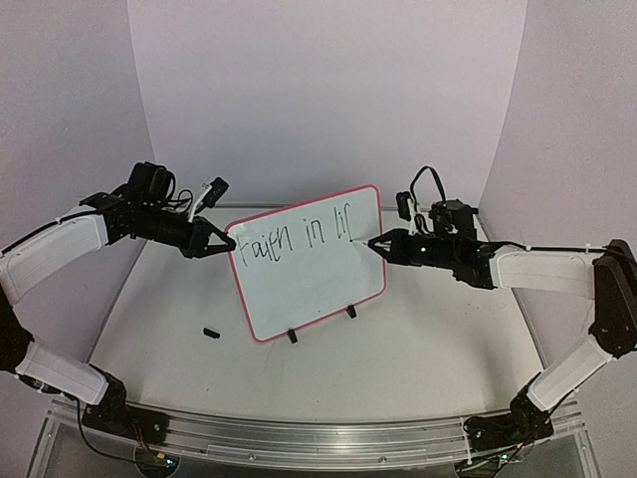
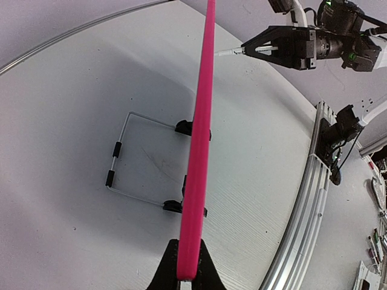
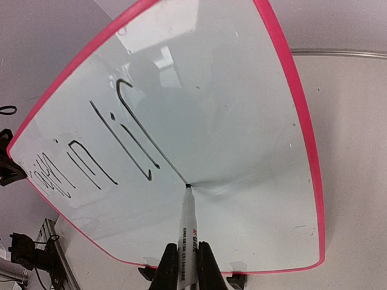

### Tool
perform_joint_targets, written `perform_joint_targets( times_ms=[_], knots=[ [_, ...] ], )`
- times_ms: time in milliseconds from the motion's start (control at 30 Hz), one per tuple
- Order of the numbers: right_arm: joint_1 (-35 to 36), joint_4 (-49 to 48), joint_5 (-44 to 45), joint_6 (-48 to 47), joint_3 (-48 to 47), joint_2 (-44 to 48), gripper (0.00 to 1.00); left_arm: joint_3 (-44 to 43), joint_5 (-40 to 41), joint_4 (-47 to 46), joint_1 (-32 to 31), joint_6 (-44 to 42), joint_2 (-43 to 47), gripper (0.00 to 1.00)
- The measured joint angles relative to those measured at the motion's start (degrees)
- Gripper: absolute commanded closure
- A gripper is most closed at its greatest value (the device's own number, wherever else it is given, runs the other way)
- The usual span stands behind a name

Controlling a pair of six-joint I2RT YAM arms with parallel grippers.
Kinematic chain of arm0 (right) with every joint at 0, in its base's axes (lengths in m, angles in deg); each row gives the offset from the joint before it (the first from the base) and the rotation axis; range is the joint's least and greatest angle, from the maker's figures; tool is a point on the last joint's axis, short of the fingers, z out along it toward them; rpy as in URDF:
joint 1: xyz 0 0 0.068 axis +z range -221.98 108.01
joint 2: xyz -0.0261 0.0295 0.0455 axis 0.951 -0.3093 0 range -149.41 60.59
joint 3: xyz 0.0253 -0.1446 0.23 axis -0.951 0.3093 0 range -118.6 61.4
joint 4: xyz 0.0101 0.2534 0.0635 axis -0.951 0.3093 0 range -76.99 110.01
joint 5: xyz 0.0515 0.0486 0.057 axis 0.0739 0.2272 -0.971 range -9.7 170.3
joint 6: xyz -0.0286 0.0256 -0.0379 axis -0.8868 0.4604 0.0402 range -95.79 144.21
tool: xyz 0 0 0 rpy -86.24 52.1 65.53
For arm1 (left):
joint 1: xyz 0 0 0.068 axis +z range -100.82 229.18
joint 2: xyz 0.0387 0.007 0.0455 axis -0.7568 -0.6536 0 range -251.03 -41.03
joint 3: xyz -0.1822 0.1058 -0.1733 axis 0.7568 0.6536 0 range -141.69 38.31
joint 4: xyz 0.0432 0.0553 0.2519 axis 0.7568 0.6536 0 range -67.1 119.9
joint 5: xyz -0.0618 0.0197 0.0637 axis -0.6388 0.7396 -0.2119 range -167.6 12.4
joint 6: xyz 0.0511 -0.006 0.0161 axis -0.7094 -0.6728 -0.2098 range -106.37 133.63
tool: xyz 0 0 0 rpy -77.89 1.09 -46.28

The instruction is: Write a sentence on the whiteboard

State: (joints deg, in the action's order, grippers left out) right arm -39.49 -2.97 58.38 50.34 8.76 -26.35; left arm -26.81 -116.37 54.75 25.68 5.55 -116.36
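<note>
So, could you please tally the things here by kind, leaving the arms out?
whiteboard: 1
marker: 1
small black piece: 1
Total: 3

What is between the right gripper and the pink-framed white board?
A white marker pen: the right gripper holds it, its tip touching the whiteboard, seen in the right wrist view.

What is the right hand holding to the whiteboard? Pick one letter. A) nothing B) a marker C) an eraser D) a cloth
B: the right hand is shut on a marker, its black tip touching the whiteboard.
</note>
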Motion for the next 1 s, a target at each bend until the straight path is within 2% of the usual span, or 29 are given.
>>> perform_joint_targets(
  times_ms=[467, 767, 1000],
  knots=[
    [0.00, -0.56, -4.15, 1.19, 0.52, 0.15, 1.00, 0.00, -0.05, 0.02, 0.00, -0.48, -0.13, 1.00],
    [0.00, -1.21, -3.24, 1.56, 0.13, 4.62, 1.00, 0.00, -0.07, 0.02, -0.01, -0.50, -0.13, 1.00],
    [0.00, -1.40, -2.95, 1.40, -1.70, 3.96, 1.00, 0.00, -0.07, 0.02, -0.02, -0.52, -0.13, 1.00]
  ],
)
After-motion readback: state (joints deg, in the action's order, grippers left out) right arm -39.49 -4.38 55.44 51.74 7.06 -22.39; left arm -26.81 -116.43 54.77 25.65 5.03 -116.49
